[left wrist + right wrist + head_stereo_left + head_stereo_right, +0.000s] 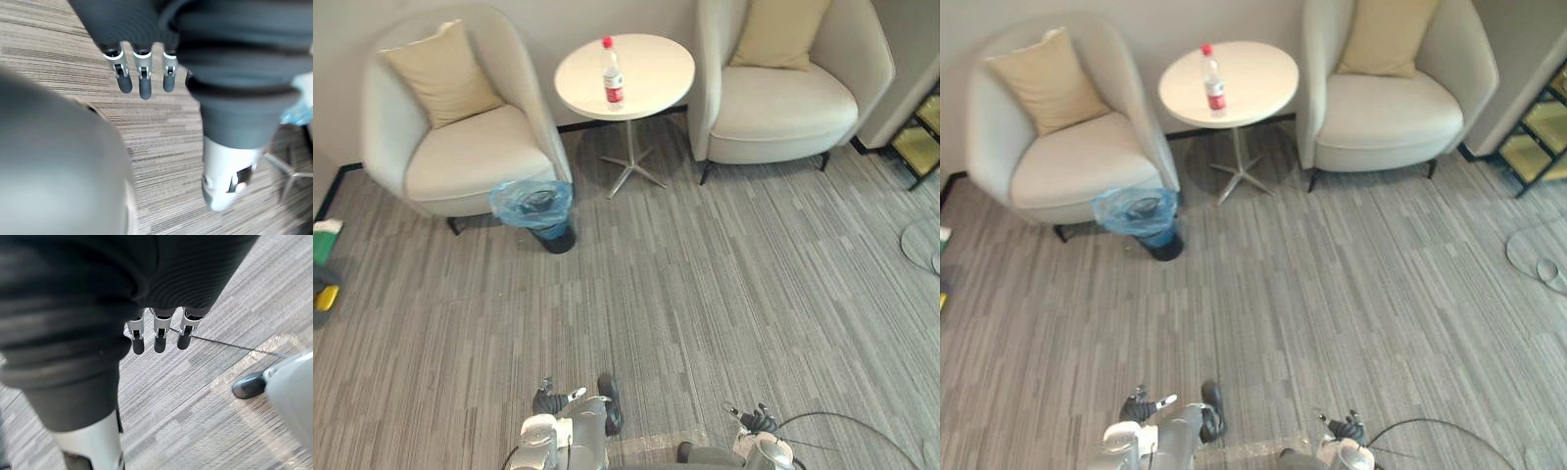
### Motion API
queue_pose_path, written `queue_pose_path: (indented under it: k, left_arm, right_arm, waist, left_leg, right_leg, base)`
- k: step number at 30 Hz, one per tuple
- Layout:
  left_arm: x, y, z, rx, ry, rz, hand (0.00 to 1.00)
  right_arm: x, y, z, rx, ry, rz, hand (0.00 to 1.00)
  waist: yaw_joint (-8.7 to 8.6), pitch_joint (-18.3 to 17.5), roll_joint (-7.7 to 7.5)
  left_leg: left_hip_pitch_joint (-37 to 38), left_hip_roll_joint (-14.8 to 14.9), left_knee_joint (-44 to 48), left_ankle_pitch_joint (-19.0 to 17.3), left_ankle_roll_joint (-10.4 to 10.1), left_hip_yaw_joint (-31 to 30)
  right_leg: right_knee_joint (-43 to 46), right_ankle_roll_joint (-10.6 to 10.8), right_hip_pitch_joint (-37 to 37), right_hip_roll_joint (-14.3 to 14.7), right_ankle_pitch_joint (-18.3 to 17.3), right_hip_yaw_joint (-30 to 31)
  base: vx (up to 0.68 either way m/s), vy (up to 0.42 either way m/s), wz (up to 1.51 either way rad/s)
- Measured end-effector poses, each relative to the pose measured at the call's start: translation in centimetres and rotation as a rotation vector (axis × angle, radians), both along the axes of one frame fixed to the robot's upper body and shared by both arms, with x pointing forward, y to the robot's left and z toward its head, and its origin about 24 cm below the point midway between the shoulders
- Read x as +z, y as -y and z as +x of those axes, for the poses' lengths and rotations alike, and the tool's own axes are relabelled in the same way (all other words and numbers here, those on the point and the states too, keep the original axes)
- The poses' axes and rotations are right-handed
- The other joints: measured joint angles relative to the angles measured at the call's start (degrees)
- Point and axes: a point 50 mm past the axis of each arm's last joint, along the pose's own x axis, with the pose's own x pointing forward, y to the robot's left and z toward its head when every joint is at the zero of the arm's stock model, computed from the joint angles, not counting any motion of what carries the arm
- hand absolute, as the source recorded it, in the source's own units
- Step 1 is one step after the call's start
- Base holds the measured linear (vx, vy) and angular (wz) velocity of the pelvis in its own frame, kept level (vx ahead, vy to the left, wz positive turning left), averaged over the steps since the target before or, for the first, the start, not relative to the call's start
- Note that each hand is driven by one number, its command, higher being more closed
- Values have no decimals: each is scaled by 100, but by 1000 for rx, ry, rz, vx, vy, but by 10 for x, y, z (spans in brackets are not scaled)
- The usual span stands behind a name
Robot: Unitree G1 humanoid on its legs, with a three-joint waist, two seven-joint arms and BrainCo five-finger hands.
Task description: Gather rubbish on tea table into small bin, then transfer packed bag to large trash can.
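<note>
Nearest, at 7 o'clock: left hand (548,399), fingers (142,83) straight, side by side, holding nothing. At 5 o'clock: right hand (759,421), fingers (157,338) likewise straight and empty. Farther, at 11 o'clock on the carpet (705,294): blue-lined small bin (533,208), just beside the left armchair (460,157). Farthest, at 12 o'clock: tea table (656,69), bearing one upright bottle (613,76).

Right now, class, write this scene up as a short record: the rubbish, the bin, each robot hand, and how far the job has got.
rubbish: one bottle, red cap, upright on the tea table
small bin: blue liner, on the carpet by the left armchair
left hand: low, open, empty
right hand: low, open, empty
progress: bottle not yet binned
</note>
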Motion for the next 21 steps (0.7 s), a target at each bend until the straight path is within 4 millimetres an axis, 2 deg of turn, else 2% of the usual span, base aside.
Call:
queue_pose_path:
  k: [1,2,3,4,5,6,7,9,10,12,13,14,15,16,18,19,20,21]
  left_arm:
    - [1,-4,1,-3,2,13,0]
    - [0,-6,0,-12,-10,20,0]
    - [0,-6,0,-18,-12,21,0]
    - [-1,-3,0,-47,-25,24,0]
    - [-1,5,4,-87,-29,18,0]
    - [-2,7,4,-92,-31,16,0]
    - [-3,15,3,-119,-40,3,0]
    - [-1,19,9,-126,-24,-4,0]
    - [1,20,15,-129,-7,-6,0]
    - [3,20,20,-132,7,-3,0]
    - [3,19,21,-133,7,-2,0]
    - [3,18,20,-128,1,0,0]
    - [3,15,20,-128,-1,7,0]
    - [-1,22,17,-122,-22,-16,0]
    - [-2,29,16,-118,-28,-35,0]
    - [-3,32,14,-114,-37,-45,0]
    - [-4,33,14,-109,-38,-49,0]
    - [-3,36,15,-100,-30,-61,0]
  right_arm:
    - [-3,-3,-6,5,-24,10,0]
    - [-5,-7,-11,3,-34,17,0]
    - [-5,-7,-12,2,-36,18,0]
    - [-6,-7,-15,1,-43,20,0]
    - [-6,-8,-15,4,-41,26,0]
    - [-6,-7,-14,5,-38,23,0]
    - [-3,-3,-9,11,-22,13,0]
    - [0,-2,-2,19,8,7,0]
    - [2,-1,2,22,25,1,0]
    - [4,0,8,31,39,-7,0]
    - [5,0,11,41,42,-11,0]
    - [4,-2,10,58,34,-15,0]
    - [3,-3,7,67,26,-16,0]
    - [7,3,17,76,44,-34,0]
    - [11,9,26,86,65,-54,0]
    - [11,8,24,63,65,-43,0]
    - [10,7,22,46,63,-36,0]
    - [9,7,18,44,59,-35,0]
  waist:
    - [-1,-102,-182]
    - [8,-180,-276]
    - [-9,-180,-278]
    - [-86,-167,-279]
    - [-167,-122,-271]
    - [-183,-112,-254]
    - [-258,-50,-158]
    - [-258,18,-89]
    - [-281,75,-60]
    - [-335,108,-19]
    - [-356,133,-64]
    - [-371,180,-189]
    - [-385,168,-326]
    - [-404,310,-61]
    - [-494,362,54]
    - [-538,373,84]
    - [-549,381,91]
    - [-556,392,99]
  left_leg:
    - [12,-112,80,-208,31,122]
    - [201,-210,134,-419,97,259]
    - [253,-225,117,-445,103,253]
    - [545,-328,-11,-576,137,201]
    - [1145,-481,-312,-741,134,136]
    - [1242,-483,-355,-763,127,122]
    - [1785,-466,-583,-845,111,37]
    - [2145,-397,-727,-845,111,19]
    - [2344,-279,-771,-845,111,-12]
    - [2542,-72,-828,-846,110,-97]
    - [2666,-32,-867,-851,101,-106]
    - [2873,-74,-879,-973,-115,-143]
    - [2947,-147,-889,-1084,-297,-219]
    - [3149,68,-939,-1259,-546,-394]
    - [3210,168,-973,-1147,-559,-550]
    - [3198,296,-694,-1117,-584,-636]
    - [3070,408,-248,-1120,-589,-732]
    - [2625,625,932,-1050,-690,-879]
  right_leg:
    - [280,56,-115,-146,-21,-1]
    - [1468,150,-585,-227,13,-19]
    - [1673,240,-646,-236,41,-39]
    - [2668,798,-991,-331,261,-180]
    - [4245,1006,-1548,-517,298,-501]
    - [4412,964,-1606,-549,282,-585]
    - [4947,634,-1925,-757,109,-1306]
    - [4888,386,-2271,-838,-29,-1837]
    - [4442,226,-2488,-749,-117,-2129]
    - [3336,160,-2892,-476,23,-2261]
    - [2448,160,-2971,-331,456,-2160]
    - [1183,146,-2912,-232,1314,-1830]
    - [751,155,-2868,-238,1881,-1647]
    - [1171,-129,-2893,-76,2139,-1651]
    - [1782,-133,-3060,-54,1346,-1623]
    - [2094,-181,-2994,-84,996,-1790]
    - [2158,-197,-2838,-98,812,-1924]
    - [2064,-205,-2512,-71,659,-2073]
  base:
    - [672,228,-55]
    - [572,166,-31]
    - [674,216,-5]
    - [633,234,23]
    - [520,192,23]
    - [596,176,26]
    - [379,75,19]
    - [411,27,20]
    - [530,-105,32]
    - [485,-142,36]
    - [478,-229,45]
    - [501,-258,50]
    - [593,-326,41]
    - [366,-191,24]
    - [394,-222,35]
    - [454,-315,55]
    - [374,-289,74]
    - [364,-304,73]
